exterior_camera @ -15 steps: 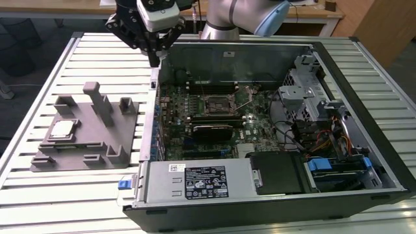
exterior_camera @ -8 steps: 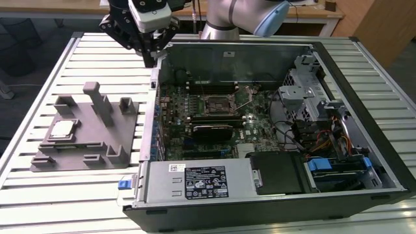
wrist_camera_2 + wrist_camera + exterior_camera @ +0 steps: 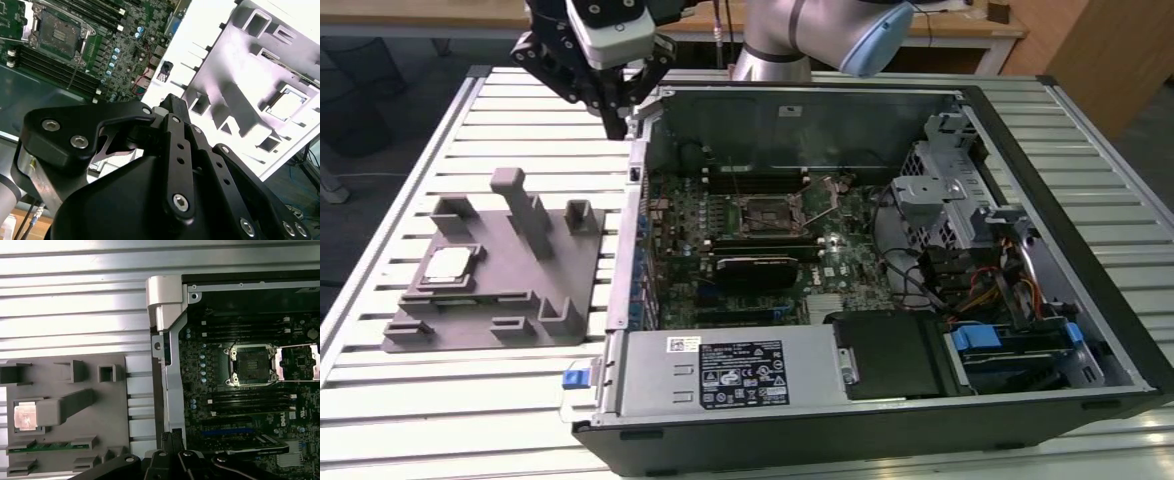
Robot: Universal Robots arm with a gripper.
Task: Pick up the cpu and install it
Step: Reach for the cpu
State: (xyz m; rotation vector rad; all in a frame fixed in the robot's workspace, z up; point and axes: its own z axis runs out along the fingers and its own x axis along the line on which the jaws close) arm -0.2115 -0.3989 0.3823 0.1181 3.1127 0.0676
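**Gripper [image 3: 616, 122] aloft, fingers closed**

In the exterior view the arm [image 3: 790, 38] reaches in from 12 o'clock. Its gripper sits at 11 o'clock, pointing down, fingers pressed together and holding nothing.

The tabletop [image 3: 480, 400] is pale silver-white with a pattern of long parallel ribs, and on its left sits a plain matte grey holder [image 3: 520, 290] carrying the cpu [image 3: 447, 265], whose top is pale silver-white. The computer case [image 3: 854, 440] is black outside, with a dark green motherboard [image 3: 720, 215], a silver power supply [image 3: 720, 375] bearing a white label, and bright blue clips [image 3: 981, 338]. The gripper [image 3: 616, 125] is black; the arm [image 3: 787, 40] is silver-grey with a light blue cap [image 3: 874, 40].
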